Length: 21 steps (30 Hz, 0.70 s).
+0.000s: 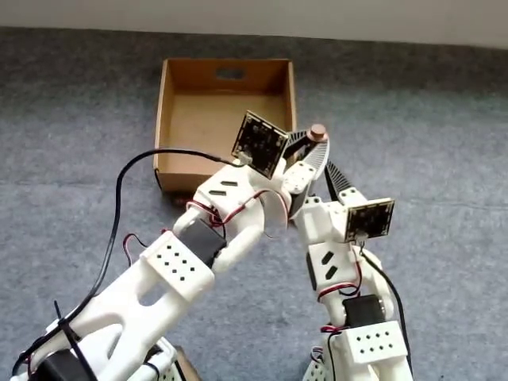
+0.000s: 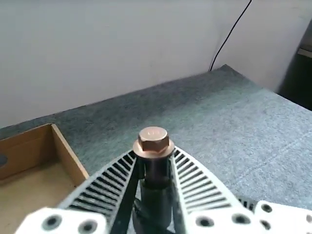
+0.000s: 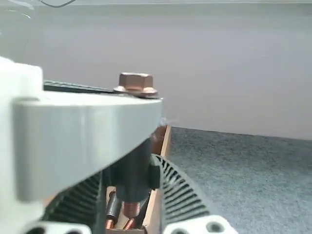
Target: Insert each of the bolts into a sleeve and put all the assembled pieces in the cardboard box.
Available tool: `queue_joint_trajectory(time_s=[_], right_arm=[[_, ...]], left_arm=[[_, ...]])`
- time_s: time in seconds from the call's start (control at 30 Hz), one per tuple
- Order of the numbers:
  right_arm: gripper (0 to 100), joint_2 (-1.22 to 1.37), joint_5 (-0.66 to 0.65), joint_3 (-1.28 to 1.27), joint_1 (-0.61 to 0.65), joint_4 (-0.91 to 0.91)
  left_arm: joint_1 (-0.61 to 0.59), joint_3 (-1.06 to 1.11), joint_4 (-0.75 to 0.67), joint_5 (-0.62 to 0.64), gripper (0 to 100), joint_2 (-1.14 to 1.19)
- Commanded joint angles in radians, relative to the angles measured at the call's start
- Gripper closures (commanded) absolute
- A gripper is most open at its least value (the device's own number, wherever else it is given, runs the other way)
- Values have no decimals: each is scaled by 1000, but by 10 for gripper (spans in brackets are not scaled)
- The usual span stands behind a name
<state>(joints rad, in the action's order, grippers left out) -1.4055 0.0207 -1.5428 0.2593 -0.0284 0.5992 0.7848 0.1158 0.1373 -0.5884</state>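
Note:
A copper hex-head bolt [image 1: 318, 132] stands upright just off the cardboard box's [image 1: 163, 119] near right corner. My left gripper [image 2: 153, 168] is shut on the bolt [image 2: 153, 141] just under its flange. Below it, a black sleeve [image 3: 132, 173] surrounds the shank, and the copper tip [image 3: 130, 208] pokes out underneath. My right gripper [image 3: 134, 187] is shut on that sleeve, directly under the left gripper's white finger [image 3: 83, 126]. In the high view both grippers meet under the bolt head, left gripper [image 1: 304, 151] above right gripper [image 1: 319, 176].
The box [image 2: 63, 151] lies open on grey carpet [image 1: 429, 143], and black sleeves with copper bolts lie in its near right part. Its near edge is hidden behind the left arm. A black cable [image 1: 119, 206] loops at the left. Open carpet lies right of the arms.

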Motion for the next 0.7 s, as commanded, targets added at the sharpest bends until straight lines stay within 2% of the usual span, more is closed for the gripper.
queue_joint_trajectory(time_s=[0.0,0.2,0.33,0.67], right_arm=[[992,-12,2,15,-27,-22],[992,-12,2,15,-27,-22],[992,-12,2,15,-27,-22],[992,-7,2,15,-27,-22]], left_arm=[[-21,-8,-2,-3,885,-8],[-21,-1,23,-3,884,-39],[-15,44,109,-3,883,-177],[-12,203,196,-3,884,-481]])
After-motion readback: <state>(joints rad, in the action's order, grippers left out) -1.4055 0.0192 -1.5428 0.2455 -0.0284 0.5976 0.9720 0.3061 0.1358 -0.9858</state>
